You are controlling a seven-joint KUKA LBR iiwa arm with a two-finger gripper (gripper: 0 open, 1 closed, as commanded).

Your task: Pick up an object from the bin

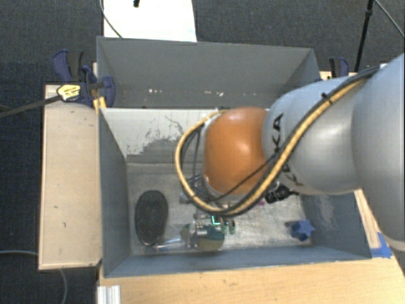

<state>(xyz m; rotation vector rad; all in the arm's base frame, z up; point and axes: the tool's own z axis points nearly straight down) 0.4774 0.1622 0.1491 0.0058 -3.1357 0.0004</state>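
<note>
Pincer, spread or pressed together I could not tell, hung low over a small pale-green thing directly beneath it, where, I judged, it risked scraping the bin's near wall or knocking the thing away.

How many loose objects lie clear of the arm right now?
2: a dark oval thing at the floor's left, a small blue piece at the right. The arm may hide others near the gripper.

Much of bin floor behind orange cover
</note>
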